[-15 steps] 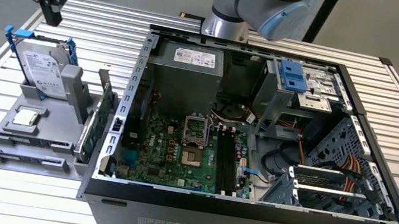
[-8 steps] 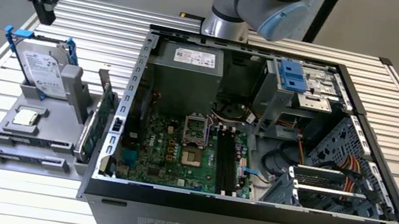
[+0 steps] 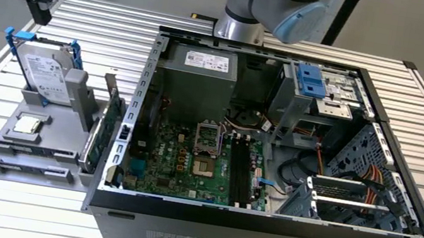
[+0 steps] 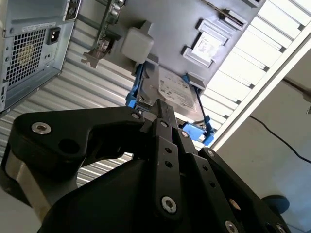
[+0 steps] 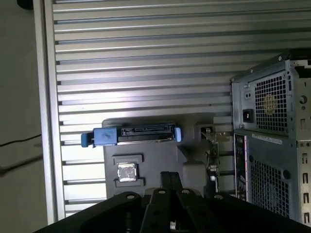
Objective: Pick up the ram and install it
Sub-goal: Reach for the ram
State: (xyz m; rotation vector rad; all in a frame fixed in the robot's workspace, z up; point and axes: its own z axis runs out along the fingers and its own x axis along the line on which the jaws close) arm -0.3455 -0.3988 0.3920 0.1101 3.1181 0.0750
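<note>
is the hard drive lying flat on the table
No, in the exterior view the hard drive stands upright on its edge in the gray holder beside the open computer case.

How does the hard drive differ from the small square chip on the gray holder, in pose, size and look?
Pose: the hard drive stands upright in the gray holder, while the square chip lies flat on it.
Size: the hard drive is much larger than the chip.
Look: the hard drive sits in a blue frame; the chip has none.
Both look silver and rest on that holder, at the exterior view's left of the computer case.
</note>
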